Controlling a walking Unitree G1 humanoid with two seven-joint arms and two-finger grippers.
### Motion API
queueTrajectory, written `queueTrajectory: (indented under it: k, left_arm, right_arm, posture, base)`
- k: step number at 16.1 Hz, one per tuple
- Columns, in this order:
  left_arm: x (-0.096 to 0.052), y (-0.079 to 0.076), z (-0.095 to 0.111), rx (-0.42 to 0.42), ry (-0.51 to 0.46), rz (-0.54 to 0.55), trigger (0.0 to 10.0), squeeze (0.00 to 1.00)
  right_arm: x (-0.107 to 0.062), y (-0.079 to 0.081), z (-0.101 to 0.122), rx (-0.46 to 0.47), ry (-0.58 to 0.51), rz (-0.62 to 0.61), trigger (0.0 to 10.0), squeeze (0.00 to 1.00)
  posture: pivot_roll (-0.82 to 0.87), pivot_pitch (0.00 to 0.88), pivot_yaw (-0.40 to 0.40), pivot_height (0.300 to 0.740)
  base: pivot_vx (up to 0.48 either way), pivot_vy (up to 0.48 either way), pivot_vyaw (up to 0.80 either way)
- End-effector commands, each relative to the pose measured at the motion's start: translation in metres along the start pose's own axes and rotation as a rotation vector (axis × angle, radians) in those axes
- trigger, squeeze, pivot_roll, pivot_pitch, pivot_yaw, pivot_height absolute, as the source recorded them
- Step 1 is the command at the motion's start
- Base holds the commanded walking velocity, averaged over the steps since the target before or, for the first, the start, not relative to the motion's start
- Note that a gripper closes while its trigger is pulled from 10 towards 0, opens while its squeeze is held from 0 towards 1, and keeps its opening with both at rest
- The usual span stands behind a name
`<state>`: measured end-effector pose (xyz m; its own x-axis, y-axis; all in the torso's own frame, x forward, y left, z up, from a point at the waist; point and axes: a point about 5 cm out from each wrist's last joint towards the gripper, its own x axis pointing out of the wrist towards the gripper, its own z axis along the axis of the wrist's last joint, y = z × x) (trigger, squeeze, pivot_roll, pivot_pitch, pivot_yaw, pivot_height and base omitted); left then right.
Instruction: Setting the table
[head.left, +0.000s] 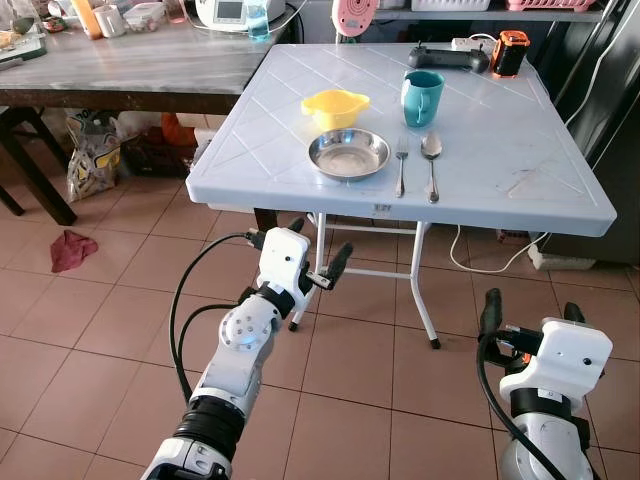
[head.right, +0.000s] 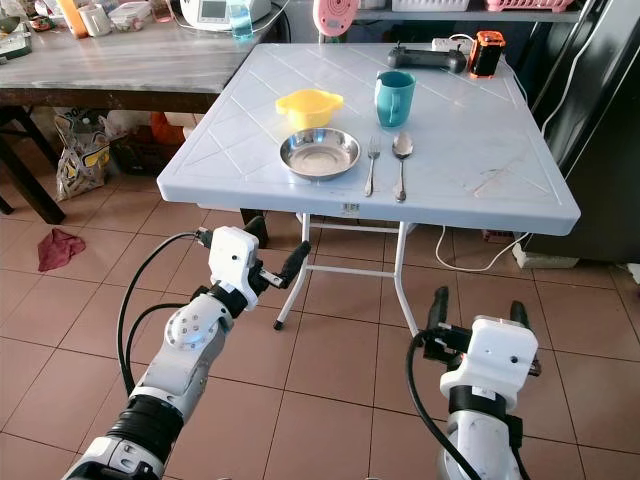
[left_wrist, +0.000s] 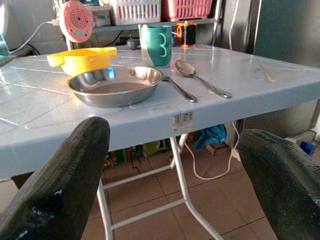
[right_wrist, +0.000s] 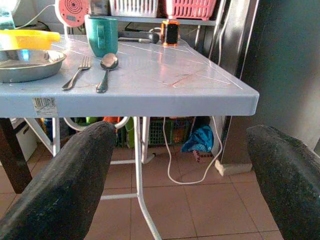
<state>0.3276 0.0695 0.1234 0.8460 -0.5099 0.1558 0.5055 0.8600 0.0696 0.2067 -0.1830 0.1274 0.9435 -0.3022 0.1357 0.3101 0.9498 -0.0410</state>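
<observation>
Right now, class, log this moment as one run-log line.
left hand open, empty | right hand open, empty | plate, fork, spoon, mug set

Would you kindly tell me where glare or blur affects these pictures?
Left eye view: sharp, daylight sheen on the pale blue plastic table. Left wrist view: round steel plate mirrors light; the left tool's near black fingers look soft. Right wrist view: sheen on tabletop.

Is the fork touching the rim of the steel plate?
Apart. In the left eye view a strip of bare table separates the fork from the steel plate; the fork lies just right of it, beside the spoon.
</observation>
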Motion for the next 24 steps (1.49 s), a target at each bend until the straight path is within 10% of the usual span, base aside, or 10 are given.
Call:
queueTrajectory:
  k: [1, 24]
  left_arm:
    - [-0.002, 0.0, 0.001, 0.001, -0.003, -0.013, 10.0, 0.0]
    - [-0.007, 0.002, -0.002, 0.018, 0.021, -0.036, 10.0, 0.0]
  right_arm:
    - [-0.001, 0.001, 0.002, -0.001, 0.0, 0.004, 10.0, 0.0]
    - [0.009, 0.007, 0.005, -0.035, -0.024, 0.041, 10.0, 0.0]
  posture:
    - [-0.05, 0.095, 0.059, 0.714]
    - [-0.03, 0.104, 0.059, 0.714]
  base:
    - [0.251, 0.0, 0.0]
    - [0.366, 0.0, 0.0]
